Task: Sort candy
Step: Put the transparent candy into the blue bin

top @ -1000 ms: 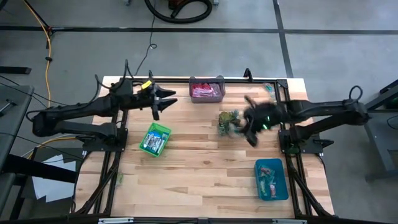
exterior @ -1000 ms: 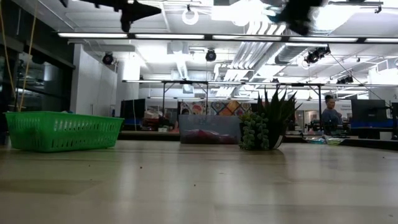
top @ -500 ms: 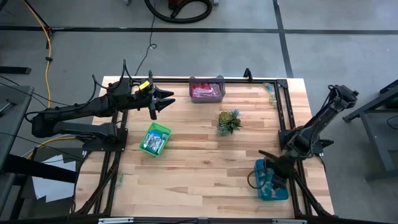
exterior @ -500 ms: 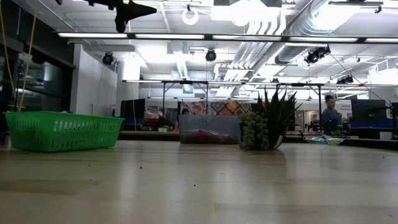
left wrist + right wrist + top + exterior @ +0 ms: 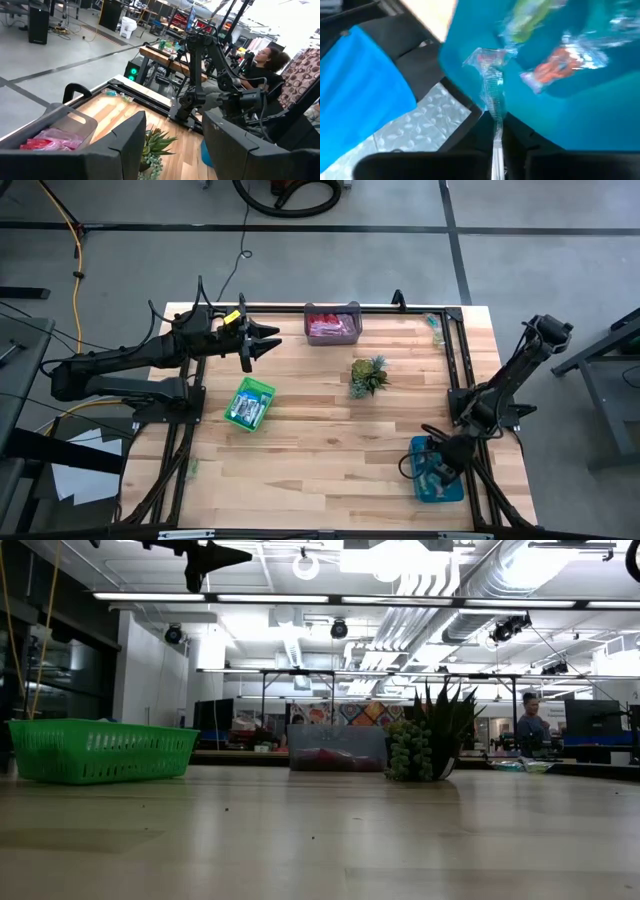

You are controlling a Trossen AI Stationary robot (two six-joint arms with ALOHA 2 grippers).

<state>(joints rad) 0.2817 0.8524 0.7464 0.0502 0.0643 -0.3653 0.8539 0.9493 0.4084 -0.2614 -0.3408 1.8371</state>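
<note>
Right gripper hangs over the blue bin, its fingers pinched on the clear tail of a candy wrapper; more candy lies in that bin. Left gripper, fingers apart and empty, hovers well away from the blue bin, beyond the green basket.

The counter lies bare across its near half except for the blue bin. Obstacles ring the middle: the green basket, the grey bin at the far edge, the spiky plant, and the blue bin near the right corner.
</note>
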